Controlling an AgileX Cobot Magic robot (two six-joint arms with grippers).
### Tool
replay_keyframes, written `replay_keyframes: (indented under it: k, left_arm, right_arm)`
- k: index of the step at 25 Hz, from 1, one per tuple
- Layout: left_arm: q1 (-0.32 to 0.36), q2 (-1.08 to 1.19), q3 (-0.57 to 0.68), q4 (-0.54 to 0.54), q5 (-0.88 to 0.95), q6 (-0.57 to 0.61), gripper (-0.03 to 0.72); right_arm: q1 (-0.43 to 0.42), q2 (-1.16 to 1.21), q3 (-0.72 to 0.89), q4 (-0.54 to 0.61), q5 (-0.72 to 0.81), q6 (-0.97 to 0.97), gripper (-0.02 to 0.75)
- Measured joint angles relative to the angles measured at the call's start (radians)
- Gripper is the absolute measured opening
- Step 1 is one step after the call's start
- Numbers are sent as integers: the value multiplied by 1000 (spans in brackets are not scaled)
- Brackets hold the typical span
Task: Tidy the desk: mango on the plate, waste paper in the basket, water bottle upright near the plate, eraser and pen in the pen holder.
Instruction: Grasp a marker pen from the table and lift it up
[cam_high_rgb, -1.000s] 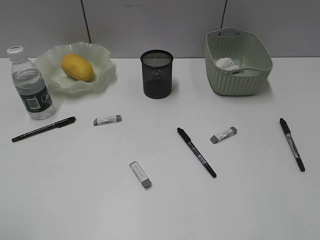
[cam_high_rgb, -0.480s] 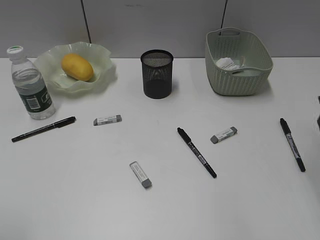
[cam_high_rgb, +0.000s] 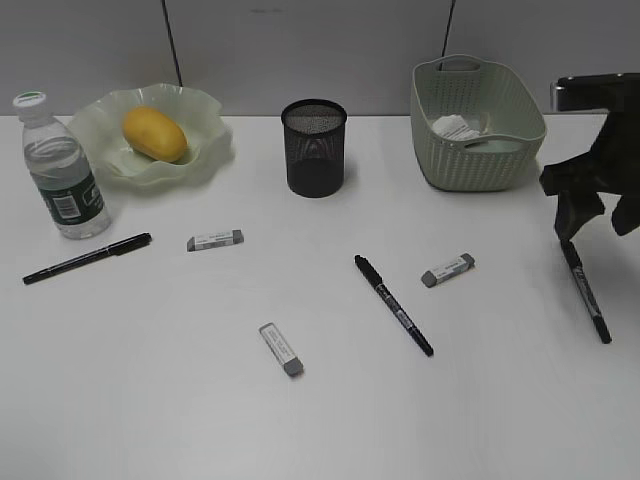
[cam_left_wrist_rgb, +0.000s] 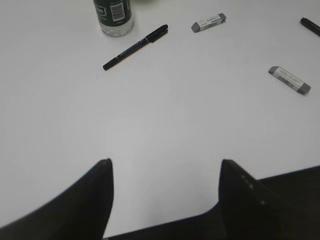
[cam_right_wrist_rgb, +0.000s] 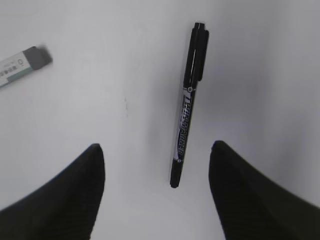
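Note:
The mango (cam_high_rgb: 154, 134) lies on the ruffled plate (cam_high_rgb: 207, 112) at the back left. The water bottle (cam_high_rgb: 62, 170) stands upright beside it. The waste paper (cam_high_rgb: 455, 127) lies in the basket (cam_high_rgb: 476, 150). The pen holder (cam_high_rgb: 314, 148) stands at the back middle. Three pens lie on the desk (cam_high_rgb: 150, 400): left (cam_high_rgb: 88, 258), middle (cam_high_rgb: 393, 304), right (cam_high_rgb: 586, 295). Three erasers lie at the left (cam_high_rgb: 215, 240), front (cam_high_rgb: 281, 348) and right (cam_high_rgb: 447, 270). My right gripper (cam_high_rgb: 595, 222) is open above the right pen (cam_right_wrist_rgb: 189, 105), which lies below its fingers (cam_right_wrist_rgb: 156, 147). My left gripper (cam_left_wrist_rgb: 166, 165) is open and empty.
The left wrist view shows the bottle's base (cam_left_wrist_rgb: 114, 15), the left pen (cam_left_wrist_rgb: 135, 47) and two erasers (cam_left_wrist_rgb: 208, 22) (cam_left_wrist_rgb: 289, 80) ahead of the fingers. An eraser (cam_right_wrist_rgb: 22, 65) lies left of the right pen. A grey wall runs behind the desk.
My right arm has come in from the right edge and now hangs over the right pen. Nothing on the desk has moved.

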Motion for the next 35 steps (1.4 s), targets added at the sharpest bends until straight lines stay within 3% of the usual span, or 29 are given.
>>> replay_keyframes:
  k: [8, 14, 32, 35]
  left_arm:
    - [0, 0, 0, 0, 0, 0, 498]
    - [0, 0, 0, 0, 0, 0, 498]
    - [0, 0, 0, 0, 0, 0, 498]
    - [0, 0, 0, 0, 0, 0, 498]
  right_arm:
    - [-86, 137, -42, 12, -30, -43, 517]
    - [-95, 220, -104, 40, -55, -62, 505]
    - [-95, 340, -172, 40, -87, -63, 329]
    - [-95, 342, -175, 45, -87, -63, 269]
